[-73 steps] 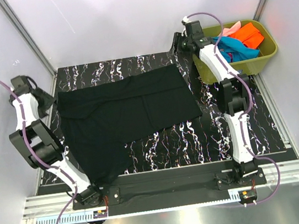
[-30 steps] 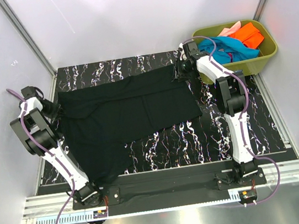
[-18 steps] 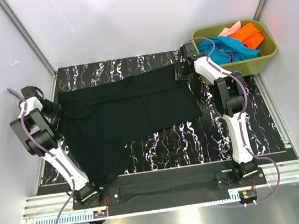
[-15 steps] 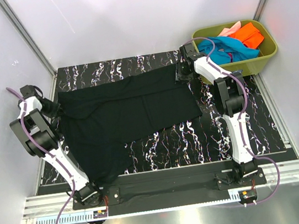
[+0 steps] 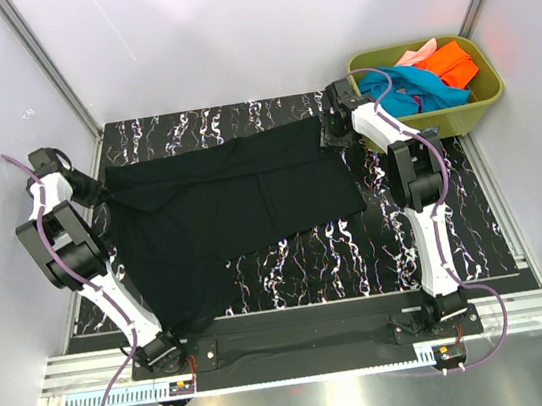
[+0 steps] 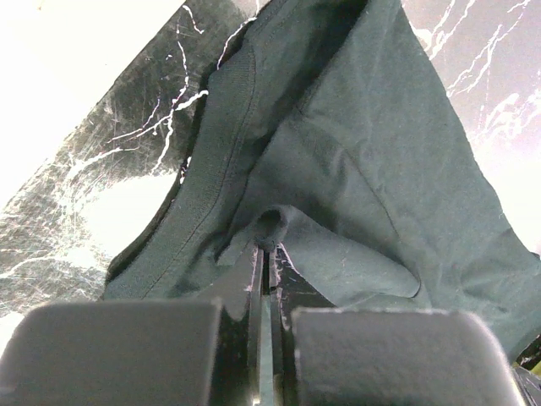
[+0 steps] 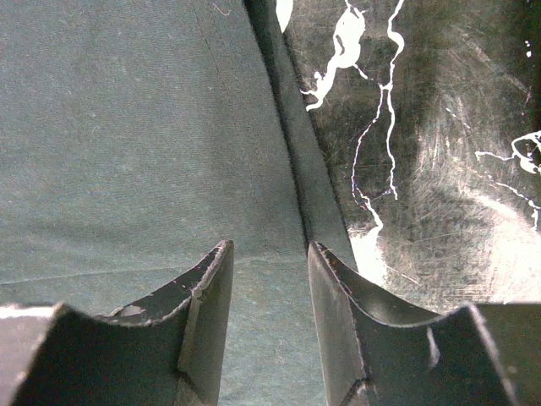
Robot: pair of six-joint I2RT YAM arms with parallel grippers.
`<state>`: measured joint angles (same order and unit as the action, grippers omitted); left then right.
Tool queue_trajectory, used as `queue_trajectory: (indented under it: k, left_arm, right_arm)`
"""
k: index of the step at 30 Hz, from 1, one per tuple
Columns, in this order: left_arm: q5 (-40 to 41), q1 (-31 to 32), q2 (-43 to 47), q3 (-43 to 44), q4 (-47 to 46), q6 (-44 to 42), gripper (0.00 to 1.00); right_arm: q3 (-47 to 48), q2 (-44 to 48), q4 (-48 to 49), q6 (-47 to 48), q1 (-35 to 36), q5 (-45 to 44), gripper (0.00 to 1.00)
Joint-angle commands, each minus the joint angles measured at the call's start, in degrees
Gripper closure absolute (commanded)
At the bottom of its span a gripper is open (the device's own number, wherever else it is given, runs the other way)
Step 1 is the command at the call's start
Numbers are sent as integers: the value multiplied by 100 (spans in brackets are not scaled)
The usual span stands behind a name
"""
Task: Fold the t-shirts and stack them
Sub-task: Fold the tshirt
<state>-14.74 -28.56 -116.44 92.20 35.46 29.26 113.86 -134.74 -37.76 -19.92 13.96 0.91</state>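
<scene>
Black t-shirt (image 5: 231, 208): spread mostly flat on the marbled mat (image 5: 298, 250). It spans the gap between my two grippers, and one flap trails back toward my bases.

Left gripper (image 6: 266, 254): clenched on a small pucker of the shirt's edge. A stitched band runs just left of the pinch, and the cloth rises into the jaws.

Right gripper (image 7: 269, 249): jaws parted and holding nothing, straddling the shirt's stitched hem. There is cloth under my left finger and bare mat beyond my right one. I cannot tell whether the tips touch the fabric.

Teal (image 5: 406, 88), orange (image 5: 451, 61) and pink (image 5: 417, 53) tees: heaped in the green tub (image 5: 441, 121), just past my right gripper.

Step, as I judge it: securing the far edge for the first fold, with one side taken.

Next: the right gripper settles onto the hem and closes. Both grippers then lift together with even tension so the cloth does not skew.
</scene>
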Motion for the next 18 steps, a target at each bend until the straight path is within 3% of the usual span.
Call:
queue_trajectory:
  k: [1,15,18]
  left_arm:
    - [-116,-36,359,17,-268,45,100]
    - [-169,-36,377,-27,-294,115,100]
    - [-187,-27,420,-27,-303,124,100]
  right_arm:
    - [13,70,58,-126,46,-108,52]
    - [145,-158,-83,-135,72,-126,54]
    - [232,-237,-83,-117,99,-108,62]
